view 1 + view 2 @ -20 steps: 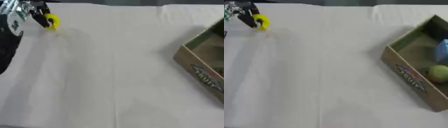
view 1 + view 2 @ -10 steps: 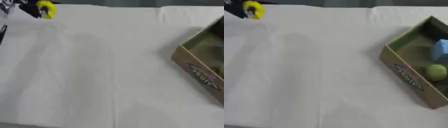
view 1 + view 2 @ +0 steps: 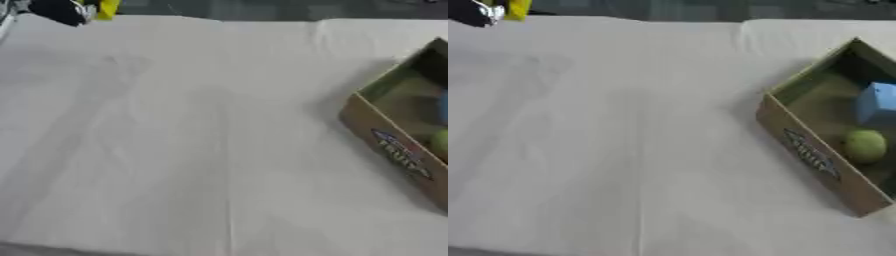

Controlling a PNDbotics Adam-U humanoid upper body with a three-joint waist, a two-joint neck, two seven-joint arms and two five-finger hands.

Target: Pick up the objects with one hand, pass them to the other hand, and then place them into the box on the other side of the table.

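Note:
My left hand shows at the top left corner, dark and blurred, raised over the table's far left. A yellow object sits at its fingers, so the hand is shut on it. A cardboard box lies on the right side of the white cloth. Inside it are a blue block and a green ball. My right hand is not in view.
A white cloth covers the table, with a fold line running down its middle. The table's far edge runs along the top of the views, dark beyond it.
My left hand has risen toward the top left corner with the yellow object, so less of it shows now. The box has not moved.

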